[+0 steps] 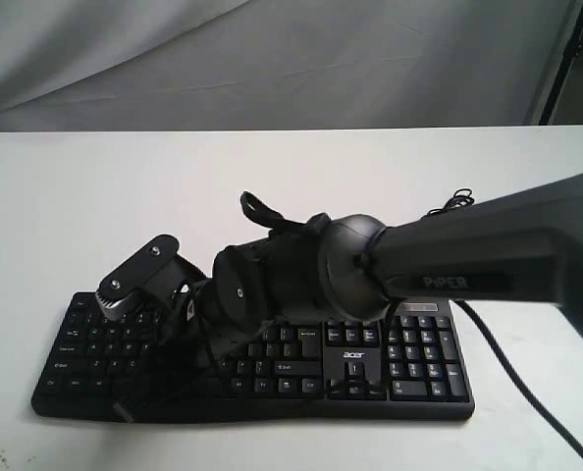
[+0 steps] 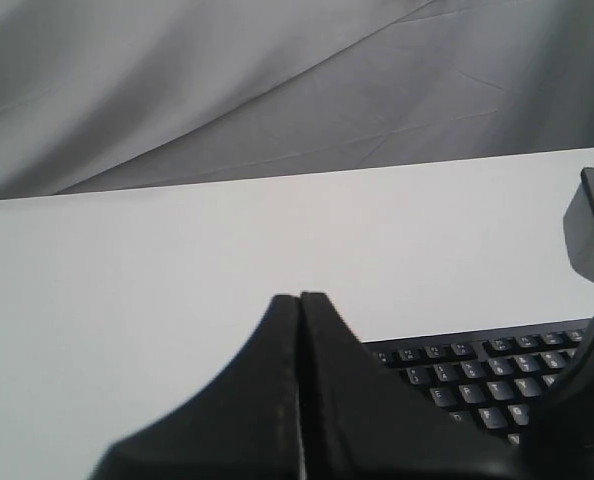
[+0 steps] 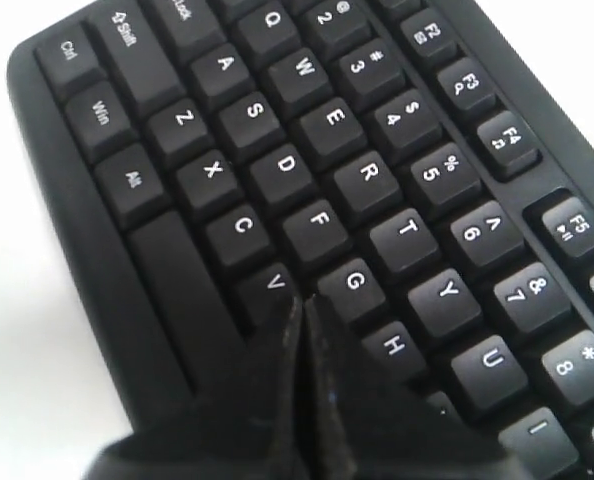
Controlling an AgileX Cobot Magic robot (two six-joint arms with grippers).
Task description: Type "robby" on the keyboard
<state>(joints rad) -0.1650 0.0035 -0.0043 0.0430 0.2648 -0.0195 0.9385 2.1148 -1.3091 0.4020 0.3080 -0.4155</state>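
Observation:
The black keyboard (image 1: 419,363) with a white acer logo lies on the white table near its front edge. My right arm (image 1: 449,260) reaches across from the right over the keyboard's left half. In the right wrist view the right gripper (image 3: 302,300) is shut with nothing in it, its tips down at the keys (image 3: 307,150) between V and G, where B would lie; whether they touch a key is unclear. The left gripper (image 2: 300,296) is shut and empty, held over bare table left of the keyboard (image 2: 497,380). It does not show in the exterior view.
The thin black cable (image 1: 507,363) runs from my right arm over the keyboard's right end toward the front, and another lies coiled behind the arm. White table (image 1: 125,186) stretches behind the keyboard to a grey cloth backdrop (image 1: 272,59). The right gripper's black housing (image 2: 592,220) shows in the left wrist view.

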